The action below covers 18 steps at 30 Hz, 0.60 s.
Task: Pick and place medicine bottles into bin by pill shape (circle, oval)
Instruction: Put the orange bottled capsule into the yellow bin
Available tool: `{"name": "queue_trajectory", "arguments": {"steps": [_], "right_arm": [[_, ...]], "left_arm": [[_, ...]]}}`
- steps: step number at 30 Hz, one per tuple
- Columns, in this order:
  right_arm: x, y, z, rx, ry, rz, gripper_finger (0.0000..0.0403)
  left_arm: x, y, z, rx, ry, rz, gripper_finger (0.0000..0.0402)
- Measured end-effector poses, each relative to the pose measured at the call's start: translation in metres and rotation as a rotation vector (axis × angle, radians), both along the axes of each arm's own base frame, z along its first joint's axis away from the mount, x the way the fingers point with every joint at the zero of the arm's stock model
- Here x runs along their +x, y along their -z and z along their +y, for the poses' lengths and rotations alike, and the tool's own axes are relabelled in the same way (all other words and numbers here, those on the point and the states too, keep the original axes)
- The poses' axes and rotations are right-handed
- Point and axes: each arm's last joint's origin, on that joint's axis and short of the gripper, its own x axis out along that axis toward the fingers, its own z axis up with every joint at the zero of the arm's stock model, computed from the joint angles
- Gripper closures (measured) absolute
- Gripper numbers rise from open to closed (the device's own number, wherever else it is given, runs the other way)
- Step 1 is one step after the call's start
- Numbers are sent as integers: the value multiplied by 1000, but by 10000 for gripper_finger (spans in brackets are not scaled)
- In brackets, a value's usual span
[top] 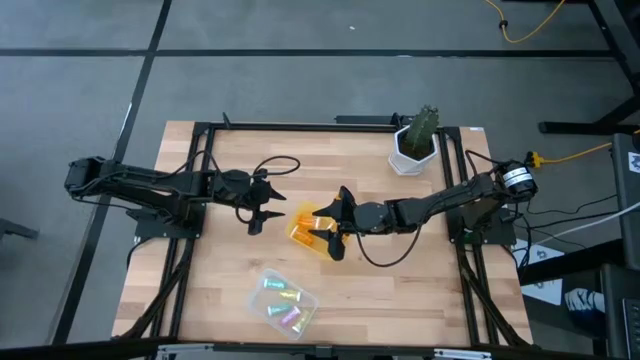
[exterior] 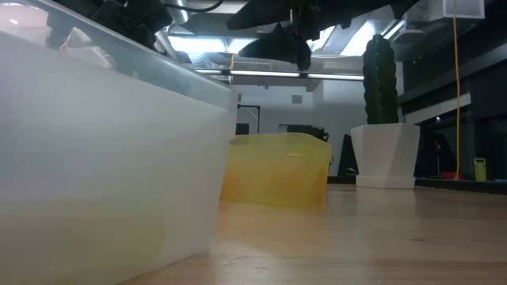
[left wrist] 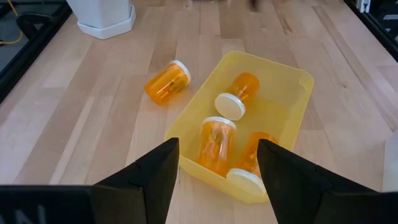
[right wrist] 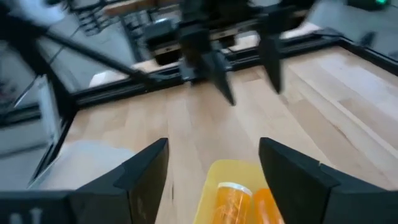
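Observation:
A yellow bin (left wrist: 283, 84) stands at the table's middle and holds three orange bottles with white caps (left wrist: 214, 140). It also shows in the high view (top: 303, 235) and the low view (exterior: 277, 170). One more orange bottle (left wrist: 166, 82) lies on its side on the table beside the bin, toward the white pot. A clear bin (top: 283, 300) near the front edge holds several pastel vials (top: 285, 305). My left gripper (top: 262, 208) is open and empty, left of the yellow bin. My right gripper (top: 335, 225) is open and empty above the bin's right part.
A white pot (top: 412, 150) with a green cactus stands at the far right of the table. The clear bin's wall (exterior: 95, 158) fills the low view's left. Bare wood lies at the table's near right and far left.

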Motion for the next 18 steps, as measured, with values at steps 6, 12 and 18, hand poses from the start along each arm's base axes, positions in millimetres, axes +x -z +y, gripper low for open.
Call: {"name": "queue_trajectory", "arguments": {"steps": [6,12,18], "right_arm": [[-9,12,-13,-37,426,76,150],[-25,37,-30,121,537,317,150],[-28,40,-40,158,603,347,150]], "left_arm": [[0,0,0,0,0,0,190],[0,0,0,0,0,0,190],[0,0,0,0,0,0,190]]}}
